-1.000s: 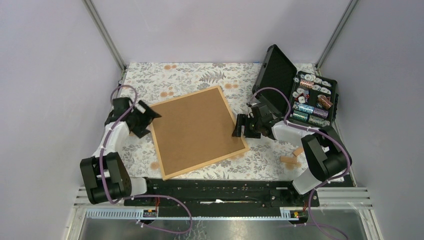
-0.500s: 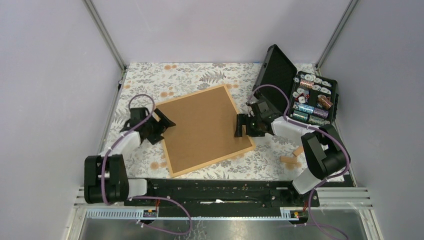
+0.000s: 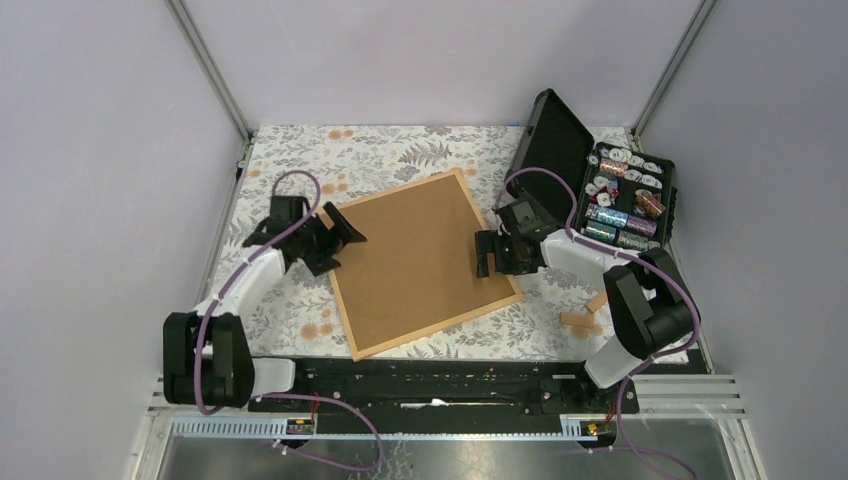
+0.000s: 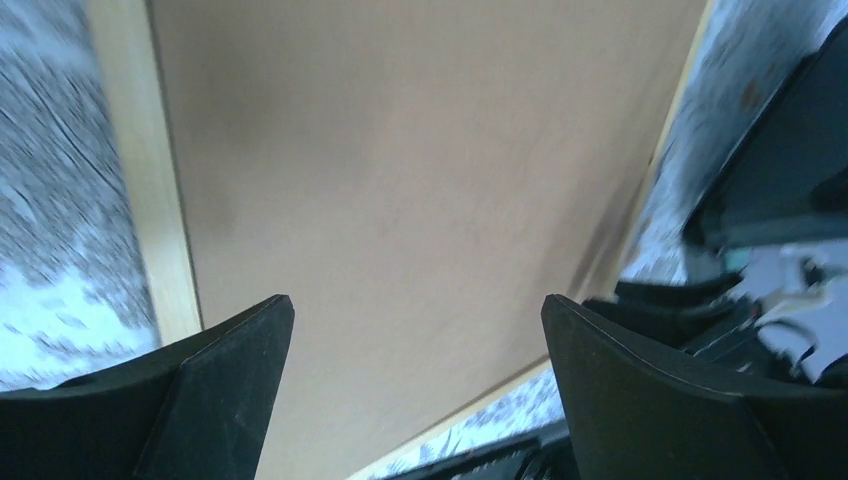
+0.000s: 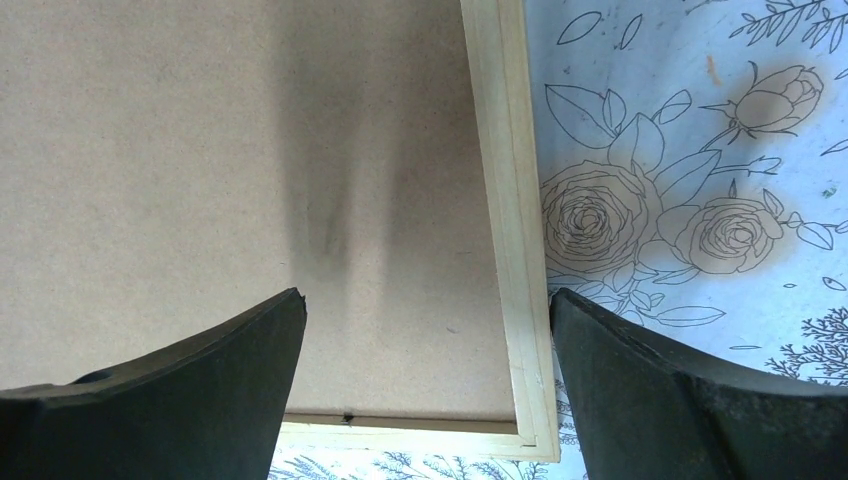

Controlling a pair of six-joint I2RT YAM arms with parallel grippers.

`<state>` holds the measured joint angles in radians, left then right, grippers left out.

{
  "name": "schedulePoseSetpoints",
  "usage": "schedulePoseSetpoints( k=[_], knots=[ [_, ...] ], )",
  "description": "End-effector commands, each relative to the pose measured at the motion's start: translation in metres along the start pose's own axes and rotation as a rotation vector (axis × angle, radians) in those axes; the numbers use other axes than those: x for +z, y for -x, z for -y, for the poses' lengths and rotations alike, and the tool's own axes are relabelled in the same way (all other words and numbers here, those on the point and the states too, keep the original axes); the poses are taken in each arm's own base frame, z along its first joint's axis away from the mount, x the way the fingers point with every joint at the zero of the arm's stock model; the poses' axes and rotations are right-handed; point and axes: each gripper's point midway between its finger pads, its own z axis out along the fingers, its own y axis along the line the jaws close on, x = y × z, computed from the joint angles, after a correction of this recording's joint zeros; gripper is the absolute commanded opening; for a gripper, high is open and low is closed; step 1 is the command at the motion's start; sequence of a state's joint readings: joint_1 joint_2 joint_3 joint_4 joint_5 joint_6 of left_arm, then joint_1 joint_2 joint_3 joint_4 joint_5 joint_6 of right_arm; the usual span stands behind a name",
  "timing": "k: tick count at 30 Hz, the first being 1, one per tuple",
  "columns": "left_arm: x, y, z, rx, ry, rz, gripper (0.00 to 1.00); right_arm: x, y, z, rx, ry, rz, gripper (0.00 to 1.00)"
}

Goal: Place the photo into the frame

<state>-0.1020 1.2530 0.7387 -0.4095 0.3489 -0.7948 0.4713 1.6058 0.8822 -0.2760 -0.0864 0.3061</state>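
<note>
Floral cloth (image 3: 300, 160) covers the table, where the frame (image 5: 508, 220) lies back-up between both pincers, its brown backing board (image 3: 420, 260) showing. The left gripper (image 3: 340, 248) gapes empty over the frame's left edge, and the right gripper (image 3: 482, 254) gapes empty astride its right edge. Beyond the right one stands a black case (image 3: 555, 150).

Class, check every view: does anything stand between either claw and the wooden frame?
Nothing visible does. The left claw and right claw hang open over opposite edges of the frame, nothing between. The brown backing board fills its opening; no photo is in view.
</note>
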Motion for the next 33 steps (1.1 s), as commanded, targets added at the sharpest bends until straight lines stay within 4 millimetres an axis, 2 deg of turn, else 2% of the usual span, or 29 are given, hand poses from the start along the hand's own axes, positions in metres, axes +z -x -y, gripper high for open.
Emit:
schedulePoseSetpoints(
  k=[1, 4, 7, 13, 22, 27, 33],
  knots=[
    [-0.006, 0.052, 0.009, 0.038, -0.026, 0.079, 0.99, -0.020, 0.021, -0.018, -0.037, 0.040, 0.062, 0.99],
    [0.000, 0.080, -0.008, 0.017, 0.008, 0.117, 0.99, -0.021, 0.026, -0.017, -0.043, 0.029, 0.069, 1.00],
    [0.011, 0.099, -0.009, 0.016, -0.004, 0.150, 0.99, -0.014, 0.025, -0.018, -0.029, 0.032, 0.057, 1.00],
    [0.037, 0.111, -0.020, 0.017, 0.022, 0.154, 0.99, 0.000, 0.030, -0.019, 0.014, 0.047, 0.047, 1.00],
    [0.045, 0.134, -0.024, 0.009, 0.066, 0.210, 0.99, 0.010, 0.032, -0.019, 0.019, 0.062, 0.033, 1.00],
    [0.056, 0.137, -0.024, -0.010, 0.074, 0.177, 0.99, 0.015, 0.030, -0.019, 0.021, 0.065, 0.022, 1.00],
    [0.068, 0.110, -0.019, -0.054, 0.000, 0.039, 0.99, 0.020, 0.027, -0.019, 0.024, 0.071, 0.005, 1.00]
  ],
)
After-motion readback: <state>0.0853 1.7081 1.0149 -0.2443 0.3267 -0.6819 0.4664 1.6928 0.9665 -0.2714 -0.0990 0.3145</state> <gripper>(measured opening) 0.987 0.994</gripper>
